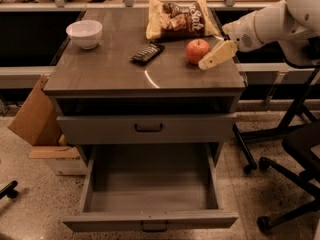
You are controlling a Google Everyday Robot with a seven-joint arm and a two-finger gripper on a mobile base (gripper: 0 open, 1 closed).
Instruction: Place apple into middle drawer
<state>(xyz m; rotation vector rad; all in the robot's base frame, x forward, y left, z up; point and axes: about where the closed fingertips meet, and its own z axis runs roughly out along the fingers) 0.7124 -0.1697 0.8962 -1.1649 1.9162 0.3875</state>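
From my remote station I see the apple (198, 50) standing on the desk (110, 74), near the middle of its right edge and just in front of a snack bag (180, 18). The end effector (214, 58) is at the right side of the apple, low over the desk top and very near the fruit. I cannot say if it touches the apple, but it is released, and its cream-coloured part on the near side shows itself. The white arm (272, 20) comes in from the right, and its upper part is cut off by the frame edge. The middle drawer (150, 219) is pulled out wide below, with its grey inside bare. Its small dark handle is close to the bottom edge. Above it the upper drawer front (100, 130) with a black bar handle is closed. On the desk also stand a white bowl (84, 33) at the left rear and a flat dark object (147, 53) in the middle, which I cannot identify. A cardboard box (35, 116) leans at the left of the desk, and an office chair (300, 149) at the right is only partly visible.
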